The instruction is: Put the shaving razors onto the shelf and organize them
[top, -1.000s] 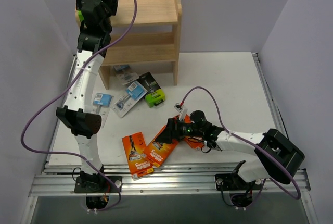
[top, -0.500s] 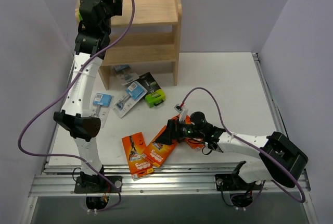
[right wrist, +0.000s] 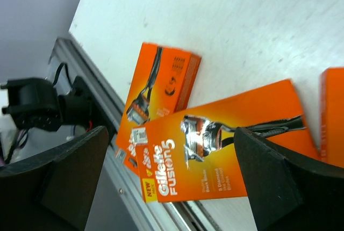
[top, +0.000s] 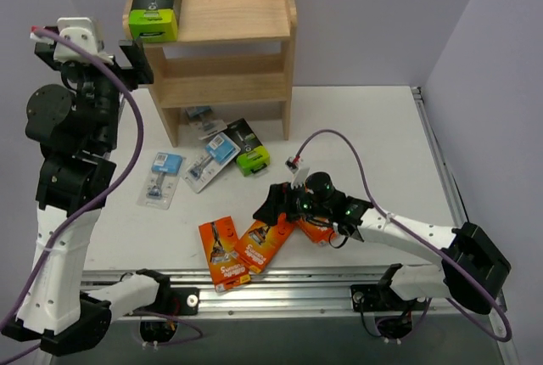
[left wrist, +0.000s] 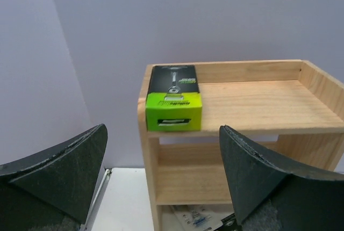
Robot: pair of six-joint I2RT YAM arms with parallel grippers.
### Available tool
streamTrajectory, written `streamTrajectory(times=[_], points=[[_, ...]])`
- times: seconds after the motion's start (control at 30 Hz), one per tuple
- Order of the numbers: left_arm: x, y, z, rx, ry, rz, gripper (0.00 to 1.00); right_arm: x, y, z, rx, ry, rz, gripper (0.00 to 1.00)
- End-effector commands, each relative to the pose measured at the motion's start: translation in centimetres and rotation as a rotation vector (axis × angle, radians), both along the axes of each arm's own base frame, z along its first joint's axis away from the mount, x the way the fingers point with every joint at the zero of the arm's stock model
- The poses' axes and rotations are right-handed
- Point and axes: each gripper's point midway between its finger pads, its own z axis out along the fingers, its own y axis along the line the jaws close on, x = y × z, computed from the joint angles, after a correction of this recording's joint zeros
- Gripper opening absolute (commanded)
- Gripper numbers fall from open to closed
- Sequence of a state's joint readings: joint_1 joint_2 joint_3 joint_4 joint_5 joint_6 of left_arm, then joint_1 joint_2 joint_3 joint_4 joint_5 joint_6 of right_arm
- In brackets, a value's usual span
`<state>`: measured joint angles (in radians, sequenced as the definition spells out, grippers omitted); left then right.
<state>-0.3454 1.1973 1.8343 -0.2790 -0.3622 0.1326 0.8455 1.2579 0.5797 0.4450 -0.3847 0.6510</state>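
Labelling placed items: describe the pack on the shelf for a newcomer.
Find the wooden shelf at the table's far edge. At its top tier's left end lies a black-and-lime-green box. Nothing else sits on that tier; its twin lies down on the table.

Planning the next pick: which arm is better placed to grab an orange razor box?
Right: the right gripper hangs open over the orange boxes; the left gripper is raised, facing the shelf.

Your top view looks down on whole table (top: 365, 127). Left wrist faces shelf (left wrist: 258, 99); right wrist close over orange boxes (right wrist: 226, 150); top shares both.
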Motion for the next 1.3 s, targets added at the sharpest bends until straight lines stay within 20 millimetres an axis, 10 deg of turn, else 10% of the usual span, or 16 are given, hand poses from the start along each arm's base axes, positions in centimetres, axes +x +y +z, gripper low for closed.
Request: streamTrajectory(times=[0.0,0.33,0.5,0.77,0.97,1.27], points=[[1.2,1.2,-8.3,0.003,0.163,0.077,0.94,3.2,-1.0,4.3,-0.048,-0.151,-0.125,0.97],[-3.2,2.4,-22.7,-0.075,0.385,0.068,0.94,10.5,-4.9,12.6,-0.121,-0.433,-0.425,0.79],[-4.4,3.0,-27.1,-0.135,0.403,0.09,0.94,12.4,-3.5,8.6,-0.192,-0.343,-0.433,0.74],[-5.7,2.3,-27.3,-0.126,0.396,0.086,0.94,14.9,-0.4,2.6,-0.045,-0.101,-0.548,0.35],[-7.1,2.1,-26.6,-0.112,0.349,0.082,0.94,17.2,1.6,-2.3,0.001,0.041,-0.616,0.33],[-8.6,0.9,-25.1,-0.09,0.29,-0.007,0.88,19.9,2.8,-4.6,0.017,0.083,-0.661,0.33]])
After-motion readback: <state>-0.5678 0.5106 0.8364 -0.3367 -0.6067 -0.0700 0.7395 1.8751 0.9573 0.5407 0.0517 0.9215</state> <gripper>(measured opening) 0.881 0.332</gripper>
